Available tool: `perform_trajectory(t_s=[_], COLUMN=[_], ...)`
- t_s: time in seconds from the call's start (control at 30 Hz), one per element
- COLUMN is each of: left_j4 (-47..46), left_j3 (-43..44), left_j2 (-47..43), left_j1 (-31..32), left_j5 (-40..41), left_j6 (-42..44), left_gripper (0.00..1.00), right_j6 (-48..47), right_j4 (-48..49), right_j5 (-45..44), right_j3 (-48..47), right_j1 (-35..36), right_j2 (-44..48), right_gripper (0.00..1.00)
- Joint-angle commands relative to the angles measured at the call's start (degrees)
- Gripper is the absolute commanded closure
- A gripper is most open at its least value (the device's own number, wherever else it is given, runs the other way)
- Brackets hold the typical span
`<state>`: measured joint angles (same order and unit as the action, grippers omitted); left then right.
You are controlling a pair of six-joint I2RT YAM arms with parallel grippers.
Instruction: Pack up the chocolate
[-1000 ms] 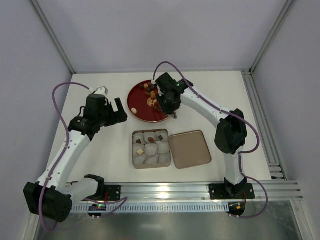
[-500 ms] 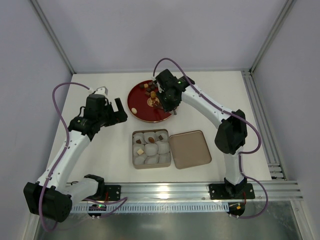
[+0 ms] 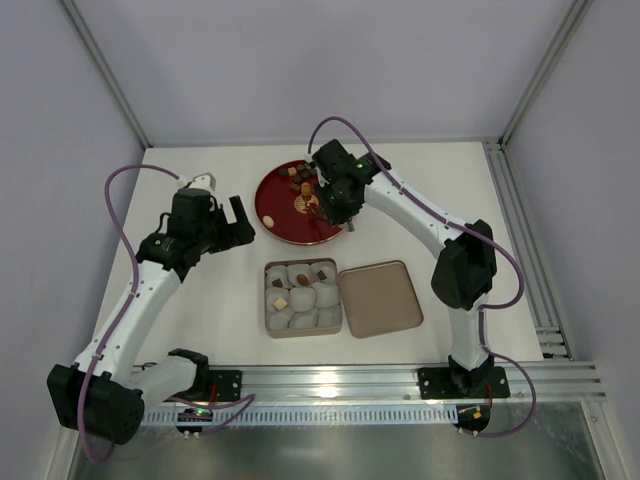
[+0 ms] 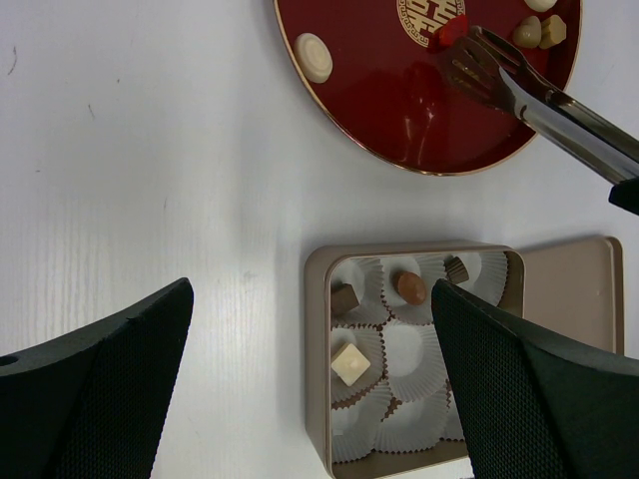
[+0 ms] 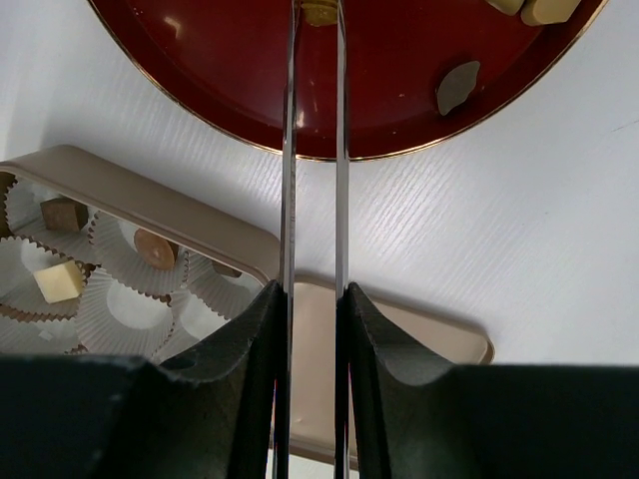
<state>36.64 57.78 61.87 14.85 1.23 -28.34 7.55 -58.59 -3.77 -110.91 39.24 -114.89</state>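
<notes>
Landmark: red plate (image 4: 379,100), round, gold-rimmed, on the white table (image 4: 150,150).
Chocolate on plate: a white disc (image 4: 316,57) near the plate's left rim; tan pieces (image 4: 529,30) at its far right; a red piece (image 4: 451,30) by the gold centre mark.
Box (image 4: 318,349): open, just on the near side of the plate, lined with paper cups (image 4: 409,349); its lid (image 4: 569,289) lies flat, near-right of the plate.
Chocolate in box: four pieces (image 4: 409,287), two dark, one tan, one cream, each in its own cup.
Right gripper (image 5: 312,299): over the plate's near-right rim, fingers pressed onto the tongs (image 4: 529,95).
Tong tips: at the red piece; pinched or not, cannot tell.
Left gripper (image 4: 312,289): left of the plate, above the table, jaws spread wide, holding nothing.
</notes>
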Motion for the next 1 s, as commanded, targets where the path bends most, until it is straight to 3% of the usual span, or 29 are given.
perform_trajectory(t_s=[0.0,0.53,0.97], left_j4=[-1.8,-1.8,-1.8], left_j3=[-0.1,-0.3,-0.1], left_j2=[-0.9,-1.0,-1.0], left_j1=[-0.3,-0.4,-0.4], left_j5=[-0.4,-0.4,-0.5], left_j6=[-0.2,-0.3,-0.4], left_gripper=[0.0,0.0,0.0], right_j6=[1.0,3.2,9.0], right_j4=[2.0,4.3,5.4], right_j5=[0.9,1.9,0.6], right_j3=[1.6,9.6,22.6], right_j1=[0.0,1.4,8.6], right_j2=[5.4,13.2,27.6], right_gripper=[0.69,0.69,0.69])
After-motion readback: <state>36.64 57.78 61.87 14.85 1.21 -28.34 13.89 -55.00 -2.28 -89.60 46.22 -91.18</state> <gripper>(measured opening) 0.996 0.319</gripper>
